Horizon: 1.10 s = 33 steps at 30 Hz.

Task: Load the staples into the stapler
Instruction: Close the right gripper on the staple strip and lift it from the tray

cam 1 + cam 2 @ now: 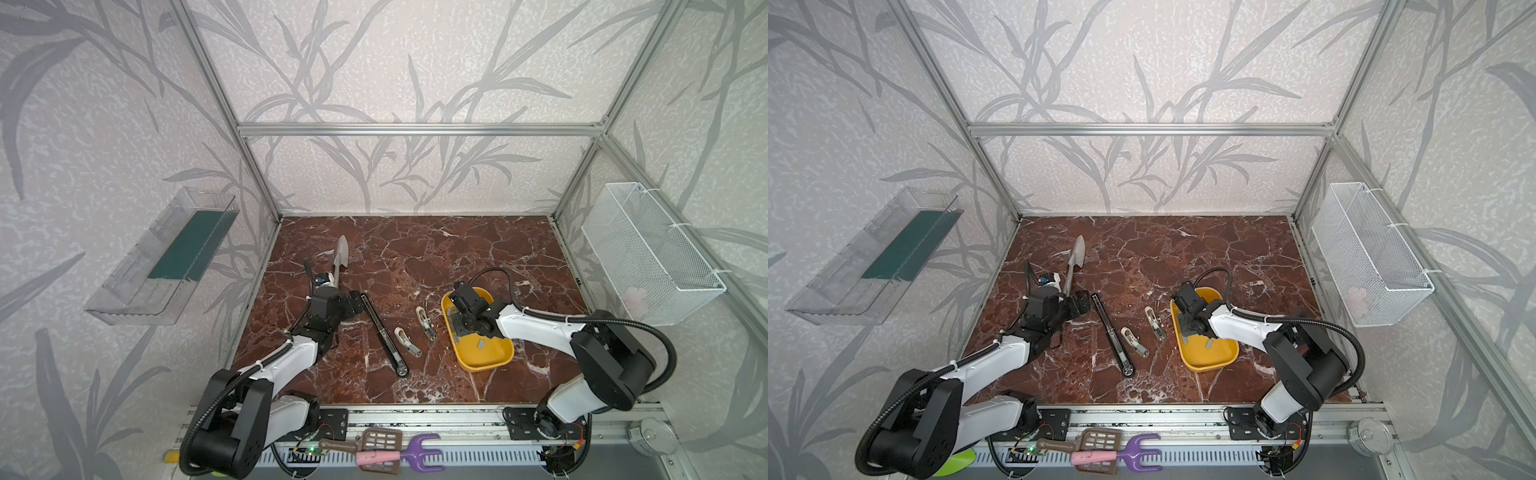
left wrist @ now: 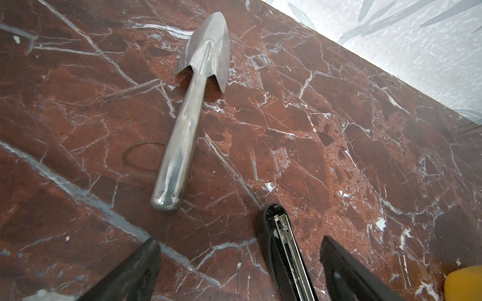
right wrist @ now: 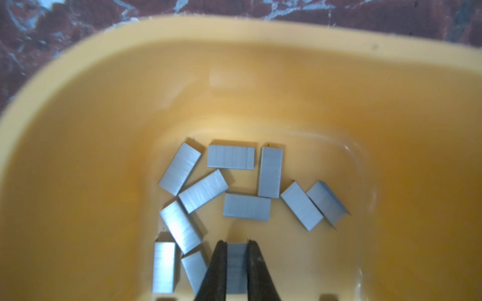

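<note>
The stapler is long, slim and black and lies on the marble with its silvery rail exposed. My left gripper is open at the stapler's far end. In the left wrist view that end sits between the spread fingers, apart from both. Several grey staples lie in the yellow tray. My right gripper reaches down into the tray. It is shut on one strip of staples, which sits upright between the fingers.
A metal trowel lies behind the left gripper. Two cream-white tools with metal parts rest between the stapler and the tray. A wire basket hangs on the right wall and a clear shelf on the left. Toy garden tools lie on the front rail.
</note>
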Each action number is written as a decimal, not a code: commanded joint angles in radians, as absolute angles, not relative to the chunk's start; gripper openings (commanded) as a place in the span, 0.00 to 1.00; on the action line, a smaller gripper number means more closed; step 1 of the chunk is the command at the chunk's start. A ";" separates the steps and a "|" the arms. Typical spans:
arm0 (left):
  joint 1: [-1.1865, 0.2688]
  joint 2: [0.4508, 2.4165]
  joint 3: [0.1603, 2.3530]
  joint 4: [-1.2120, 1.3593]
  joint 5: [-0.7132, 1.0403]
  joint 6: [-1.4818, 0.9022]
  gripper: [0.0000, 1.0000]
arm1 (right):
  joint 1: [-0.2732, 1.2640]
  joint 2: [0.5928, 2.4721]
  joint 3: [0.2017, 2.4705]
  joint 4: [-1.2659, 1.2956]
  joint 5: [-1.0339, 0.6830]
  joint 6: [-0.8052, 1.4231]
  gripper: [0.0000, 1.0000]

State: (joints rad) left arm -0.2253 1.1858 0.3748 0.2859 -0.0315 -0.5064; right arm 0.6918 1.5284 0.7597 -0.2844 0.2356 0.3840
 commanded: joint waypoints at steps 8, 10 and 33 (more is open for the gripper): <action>-0.222 0.889 0.311 0.084 -0.114 -0.563 0.99 | 0.719 1.211 0.673 -0.252 0.288 0.315 0.02; -0.221 0.794 0.276 0.050 -0.108 -0.624 0.99 | 0.732 1.147 0.667 -0.253 0.294 0.311 0.02; -0.219 0.725 0.165 0.166 -0.178 -0.640 0.99 | 1.081 1.413 0.753 -0.038 0.220 0.316 0.00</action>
